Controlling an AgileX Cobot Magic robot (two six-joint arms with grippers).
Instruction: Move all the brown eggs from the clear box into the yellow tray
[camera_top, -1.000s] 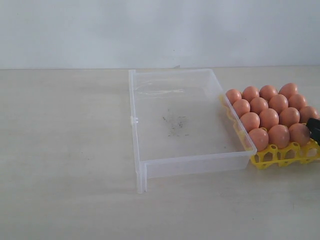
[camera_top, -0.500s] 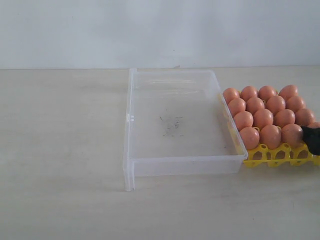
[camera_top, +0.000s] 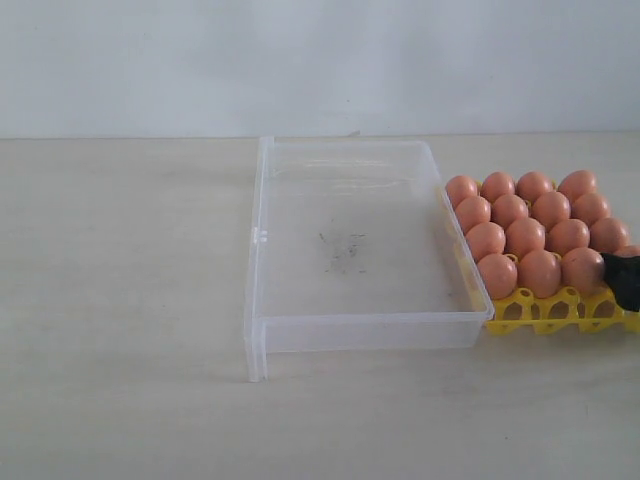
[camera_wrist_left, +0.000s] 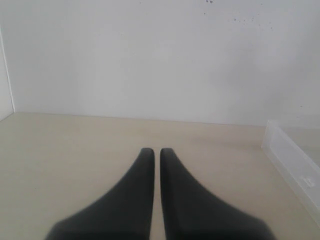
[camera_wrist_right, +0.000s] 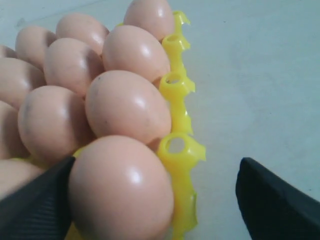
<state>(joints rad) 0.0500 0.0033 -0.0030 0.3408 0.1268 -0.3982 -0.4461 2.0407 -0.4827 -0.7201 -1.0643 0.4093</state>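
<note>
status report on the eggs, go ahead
Left gripper shut, empty. Right gripper open, straddling an egg in the yellow tray. Clear box holds no eggs. Nothing in the way.

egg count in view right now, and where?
15 brown eggs, all seated in the yellow tray beside the clear box, which holds none. A sixteenth may sit behind the right gripper at the frame edge.

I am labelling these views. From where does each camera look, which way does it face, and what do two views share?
Exterior: off the arms, facing the empty clear plastic box, yellow plastic egg tray and brown eggs; right gripper's tip shows.
Left wrist: on the left arm, facing a white wall; shut left gripper shows.
Right wrist: beside the tray; open fingers flank one egg.
Shared: exterior and right wrist show tray, eggs.
</note>
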